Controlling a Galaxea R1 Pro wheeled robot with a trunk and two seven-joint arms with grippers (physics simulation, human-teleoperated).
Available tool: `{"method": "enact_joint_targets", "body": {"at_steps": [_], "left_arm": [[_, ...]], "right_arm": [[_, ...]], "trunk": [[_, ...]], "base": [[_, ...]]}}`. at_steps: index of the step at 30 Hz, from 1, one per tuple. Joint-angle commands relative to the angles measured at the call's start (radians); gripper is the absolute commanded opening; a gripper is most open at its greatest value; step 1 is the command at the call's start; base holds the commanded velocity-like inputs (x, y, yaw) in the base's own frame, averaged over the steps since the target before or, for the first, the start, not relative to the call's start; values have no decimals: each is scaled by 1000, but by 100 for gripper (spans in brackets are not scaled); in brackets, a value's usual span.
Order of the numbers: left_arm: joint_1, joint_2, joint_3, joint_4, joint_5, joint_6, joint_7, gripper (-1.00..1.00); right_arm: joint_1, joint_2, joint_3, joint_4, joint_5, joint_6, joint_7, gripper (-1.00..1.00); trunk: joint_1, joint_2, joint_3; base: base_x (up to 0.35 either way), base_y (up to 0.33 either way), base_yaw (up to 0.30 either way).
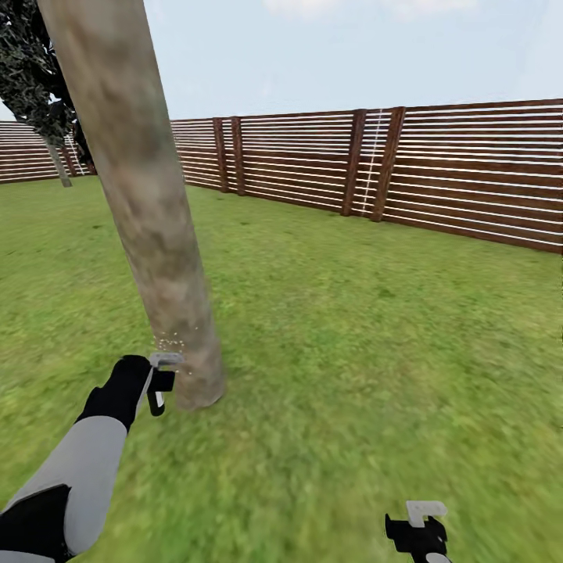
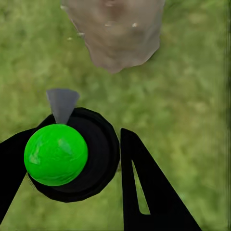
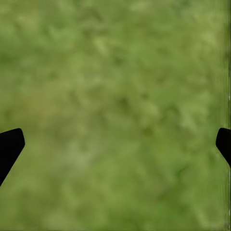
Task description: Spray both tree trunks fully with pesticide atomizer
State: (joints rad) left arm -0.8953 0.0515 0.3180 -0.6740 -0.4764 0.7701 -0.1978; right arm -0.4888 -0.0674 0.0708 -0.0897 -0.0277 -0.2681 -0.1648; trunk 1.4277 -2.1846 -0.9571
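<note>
We see the pesticide atomizer [image 2: 65, 156] pinched in our left hand [image 1: 160, 383], low at about eight o'clock in the head view, just beside the foot of the tree trunk [image 1: 141, 195]. In the left wrist view it shows as a round black body with a bright green glossy ball over it and a small grey cone pointing at the trunk's base [image 2: 115, 33]; the hand's black fingers [image 2: 144, 183] flank it on both sides. A faint scatter of pale specks hangs against the bark right above that hand. The trunk is a thick, pale beige-grey mottled column leaning toward eleven o'clock, rising from the green lawn [image 1: 375, 328]. Our right hand [image 1: 422, 528] sits at five o'clock, its fingertips spread wide over bare grass. A brown slatted fence [image 1: 438, 164] runs across twelve to three o'clock.
</note>
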Motion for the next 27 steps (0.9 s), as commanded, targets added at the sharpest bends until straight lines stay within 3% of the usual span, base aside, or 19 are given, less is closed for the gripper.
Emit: {"method": "enact_joint_targets", "body": {"at_steps": [1,7,12,15,18,20,22,24,25,27], "left_arm": [[-1,-1,4,-1,-11,3,-9,-100],[1,3,9,3,-10,3,-9,-100],[24,57,12,2,-10,2,-3,-100],[45,45,11,12,-3,0,-2,-100],[52,13,13,15,-4,-3,-1,-100],[55,17,26,15,-5,-6,-1,-100],[75,39,53,9,-5,-18,-1,-100],[100,90,89,13,-6,-82,0,-100],[107,102,101,14,-5,-93,-1,-100],[113,101,110,16,-3,-102,0,-100]], "right_arm": [[-1,0,7,1,-3,-2,-4,100],[0,0,7,1,-3,-1,-4,100],[0,0,7,1,-3,0,-4,100],[0,0,7,1,-3,0,-4,100],[1,0,7,1,-3,0,-4,100],[1,0,8,1,-3,-1,-4,100],[1,0,7,0,-3,-2,-4,100],[1,1,7,-1,-3,-2,-4,100],[1,0,7,-1,-3,-3,-4,100],[1,1,8,-1,-3,-3,-4,100]], "trunk": [[0,0,-1],[0,0,-1],[0,0,-1],[0,0,-1],[0,0,-1],[0,0,-1],[0,0,-1],[0,0,-1],[0,0,-1],[0,0,-1]], "base": [[1,-274,0],[42,-274,0],[146,-268,0],[-2,-267,0],[-211,-215,0],[-246,-143,0],[-103,-42,0],[-16,-7,21],[-5,-2,141],[-2,-1,225]]}}
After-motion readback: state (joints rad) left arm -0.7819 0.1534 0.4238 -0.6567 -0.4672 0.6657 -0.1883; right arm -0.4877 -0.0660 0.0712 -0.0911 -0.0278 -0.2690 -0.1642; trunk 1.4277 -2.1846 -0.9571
